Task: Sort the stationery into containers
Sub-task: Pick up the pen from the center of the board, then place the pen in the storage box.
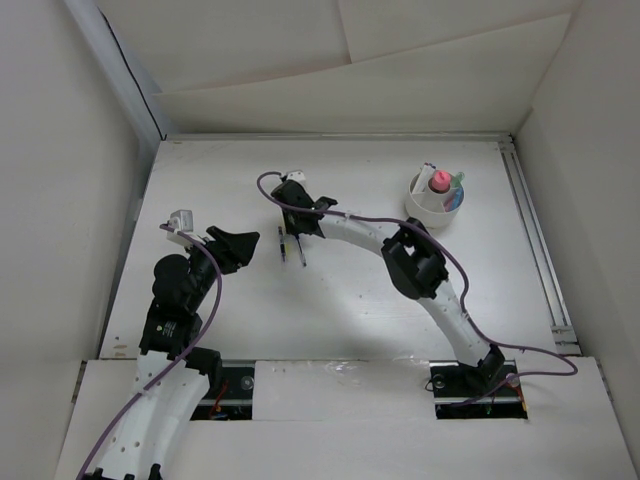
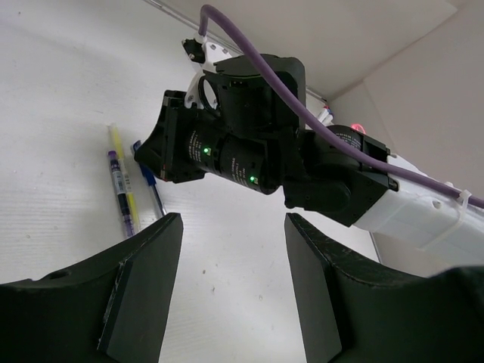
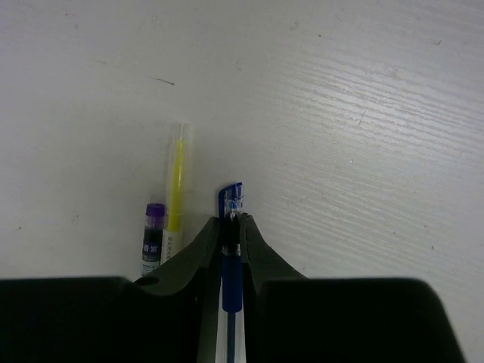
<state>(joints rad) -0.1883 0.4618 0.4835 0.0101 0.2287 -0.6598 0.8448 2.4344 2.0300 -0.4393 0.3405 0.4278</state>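
My right gripper (image 1: 298,232) is shut on the thin blue pen (image 3: 233,203) near its capped end; the pen lies on the white table (image 1: 350,300), also seen in the top view (image 1: 302,254) and left wrist view (image 2: 153,190). The yellow pen (image 3: 177,178) and a dark purple-capped pen lie just left of it, parallel and free (image 1: 283,245). The round white cup (image 1: 424,208) stands at the back right and holds pink (image 1: 439,182) and green (image 1: 457,180) markers. My left gripper (image 1: 243,247) is open and empty, just left of the pens (image 2: 233,227).
The right arm's wrist and purple cable (image 2: 249,144) hang over the table right in front of my left gripper. A metal rail (image 1: 535,250) runs along the table's right edge. White walls close in the back and both sides.
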